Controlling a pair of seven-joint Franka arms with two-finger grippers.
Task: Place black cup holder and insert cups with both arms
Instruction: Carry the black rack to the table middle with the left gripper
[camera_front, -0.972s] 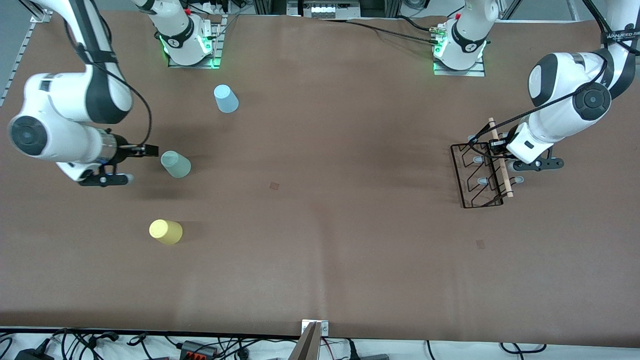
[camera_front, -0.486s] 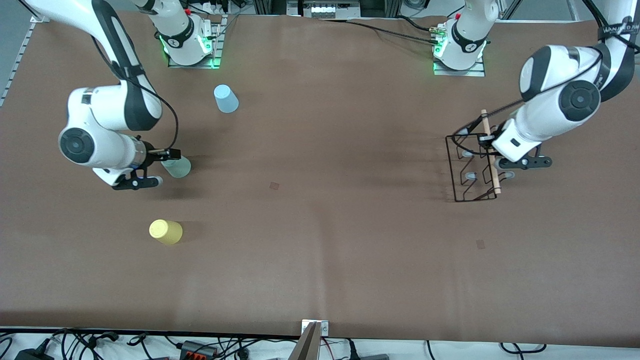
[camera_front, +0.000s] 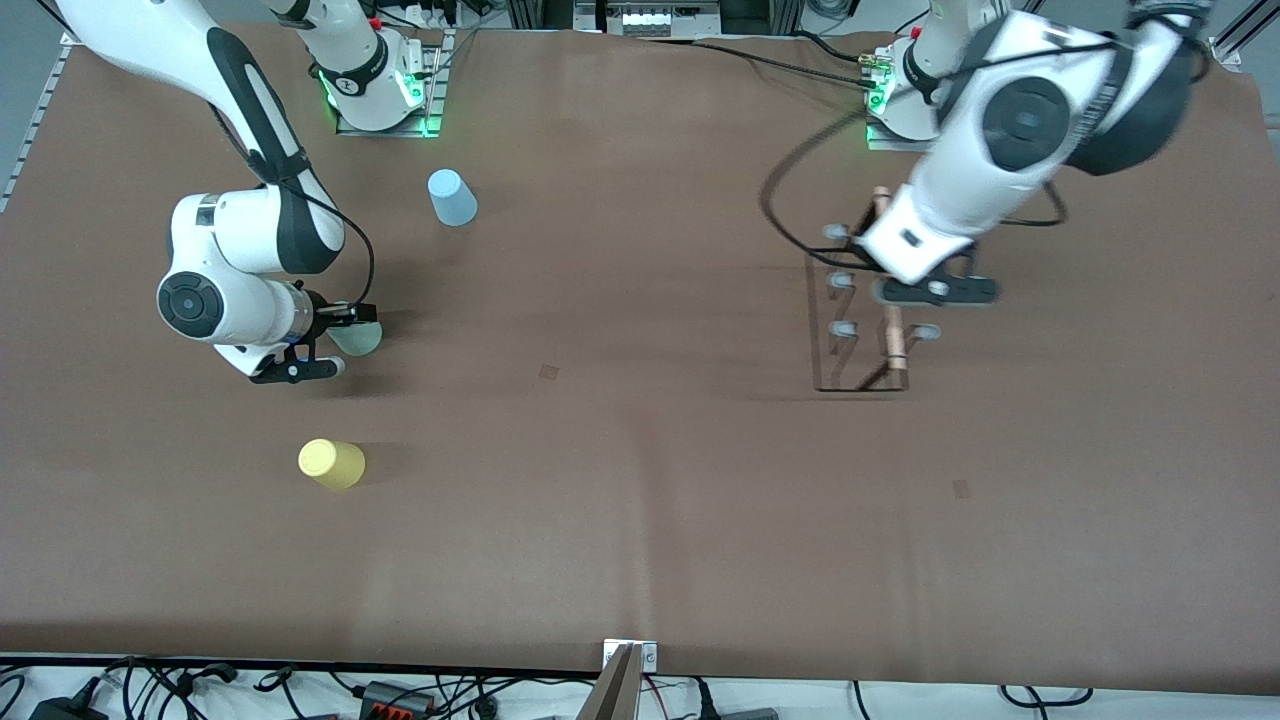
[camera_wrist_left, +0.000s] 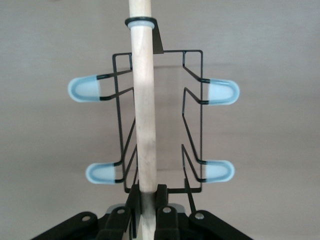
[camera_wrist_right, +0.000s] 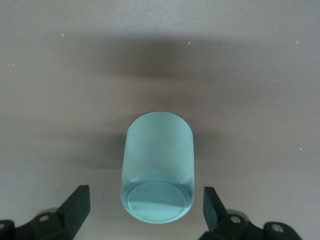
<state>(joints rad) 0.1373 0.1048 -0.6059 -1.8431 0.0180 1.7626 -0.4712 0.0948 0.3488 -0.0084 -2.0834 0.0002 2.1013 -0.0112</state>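
My left gripper (camera_front: 893, 292) is shut on the light wooden rod (camera_wrist_left: 144, 110) of the black cup holder (camera_front: 862, 305) and holds it up over the table at the left arm's end. In the left wrist view the gripper (camera_wrist_left: 147, 202) pinches the rod's near end, and the wire frame (camera_wrist_left: 192, 120) with its light blue-tipped pegs hangs below it. My right gripper (camera_front: 347, 322) is open at the mint green cup (camera_front: 360, 338). In the right wrist view the gripper (camera_wrist_right: 145, 200) has a finger on each side of the cup (camera_wrist_right: 157, 160), not touching it. The light blue cup (camera_front: 452, 197) and the yellow cup (camera_front: 331, 463) stand apart.
The brown table (camera_front: 640, 480) stretches wide between the two arms. The arm bases (camera_front: 380, 85) stand along the table's edge farthest from the front camera. Cables lie off the edge nearest that camera.
My left arm has lifted the cup holder and carried it toward the table's middle. My right gripper has moved down to the mint green cup, which now sits between its open fingers.
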